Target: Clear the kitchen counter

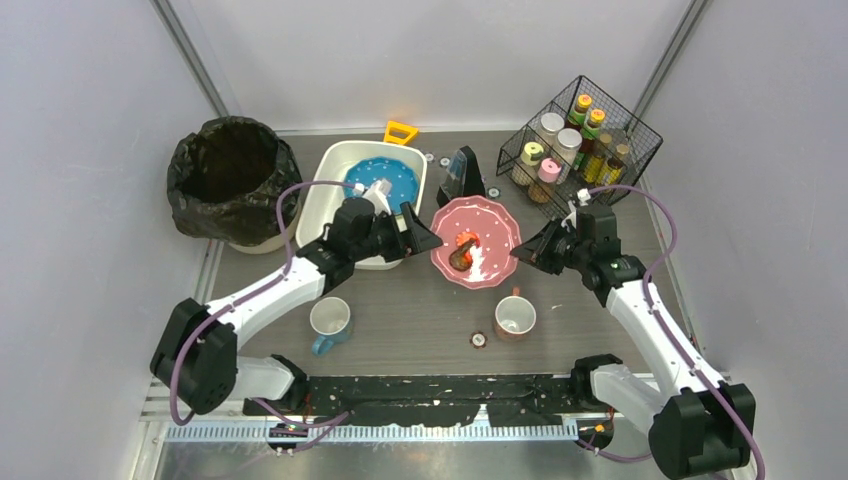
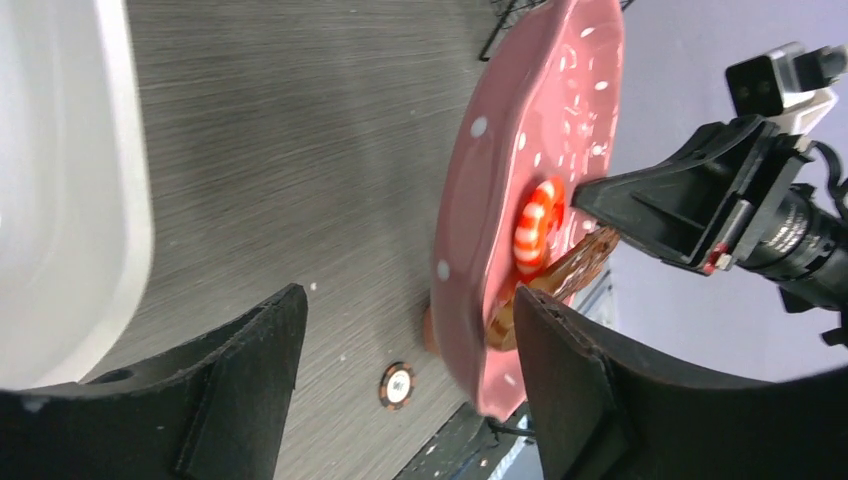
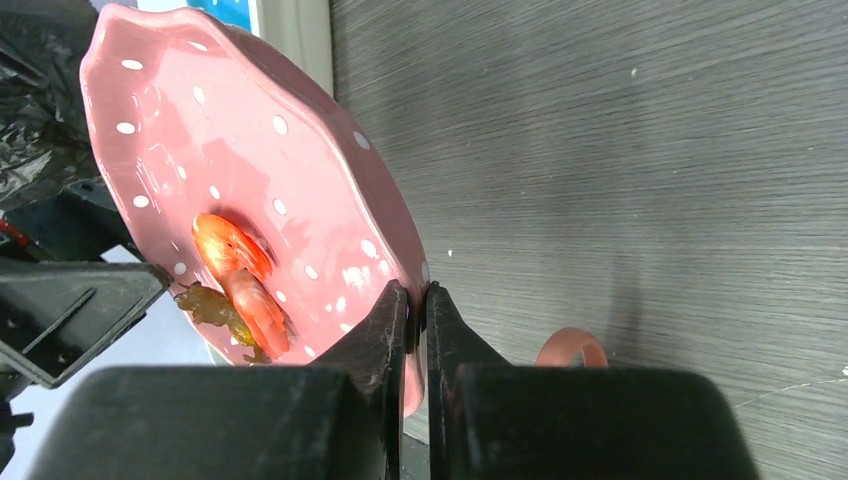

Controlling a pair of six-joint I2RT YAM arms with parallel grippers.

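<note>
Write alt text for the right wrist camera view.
The right gripper is shut on the rim of a pink white-dotted plate carrying orange food scraps. Behind it lies the dark wood-grain counter, and a pink cup handle peeks out below.

Top view is bright and even, lit from overhead, with soft shadows and sharp focus. In the wrist views there are glare patches on the plate (image 3: 250, 150), the tub (image 2: 60, 200) is blown out white with its edge bowed, and the near fingers (image 2: 240, 390) are dark and soft. Counter (image 2: 300, 150) grain is crisp, with a soft shadow under the plate.
</note>
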